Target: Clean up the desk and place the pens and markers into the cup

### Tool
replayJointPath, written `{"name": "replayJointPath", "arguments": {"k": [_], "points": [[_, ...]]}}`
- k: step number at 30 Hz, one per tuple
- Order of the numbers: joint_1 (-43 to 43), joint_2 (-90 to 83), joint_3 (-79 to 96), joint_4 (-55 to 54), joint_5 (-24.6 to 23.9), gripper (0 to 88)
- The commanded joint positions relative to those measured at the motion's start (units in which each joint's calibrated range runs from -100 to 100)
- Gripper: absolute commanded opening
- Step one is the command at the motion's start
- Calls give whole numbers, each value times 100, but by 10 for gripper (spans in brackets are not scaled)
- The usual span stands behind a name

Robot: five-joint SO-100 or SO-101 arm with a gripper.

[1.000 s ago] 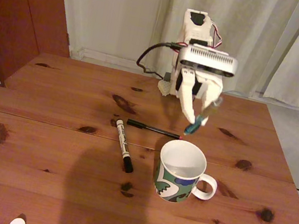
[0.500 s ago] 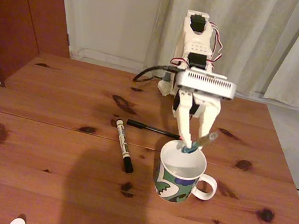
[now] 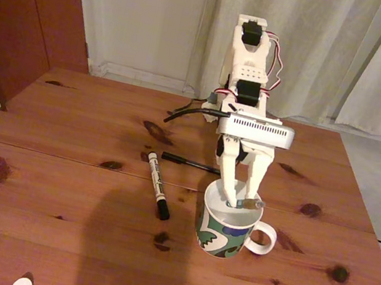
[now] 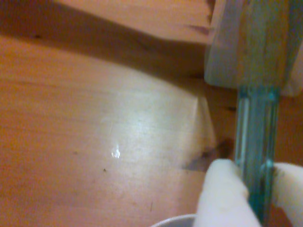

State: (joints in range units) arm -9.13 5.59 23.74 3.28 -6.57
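- Fixed view: my gripper (image 3: 238, 200) points down, with its tips right at the mouth of the cup (image 3: 228, 232).
- My gripper is pinching the teal-green pen (image 3: 247, 203). The pen lies tilted at the top of the cup, between my fingers.
- The cup is white, with a green, blue and black pattern low down. Its handle sticks out to the right in this view. It stands on the desk (image 3: 57, 185).
- The white marker (image 3: 158, 185) lies flat on the desk, to the left of the cup. Its black cap is at the end closer to the camera.
- The thin black pen (image 3: 188, 162) lies flat on the desk just behind the cup. One end passes behind my gripper, so I cannot see that end.
- The marker and the black pen are near each other but not touching.
- In the wrist view, the teal-green pen (image 4: 258, 142) runs up and down on the right side. My white fingers (image 4: 222, 189) squeeze it from both sides.
- A bit of the cup's white rim (image 4: 177, 221) shows at the bottom edge there, with the wooden desk (image 4: 94, 127) behind.
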Motion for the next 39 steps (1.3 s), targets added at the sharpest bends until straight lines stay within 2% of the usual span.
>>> {"name": "replayJointPath", "arguments": {"k": [1,8,12,17,23,27,28,33,39], "points": [[8,-108,-210,-151,-87,17],[0,-133,43,-151,-76,143],[8,-141,43,-151,-61,161],[8,-175,-29,-151,-45,159],[-16,-1027,115,-39,-45,154],[-56,-1755,458,296,-66,34],[-56,-1954,575,425,-50,2],[16,-2897,845,1492,34,9],[274,-3435,827,3814,678,9]]}}
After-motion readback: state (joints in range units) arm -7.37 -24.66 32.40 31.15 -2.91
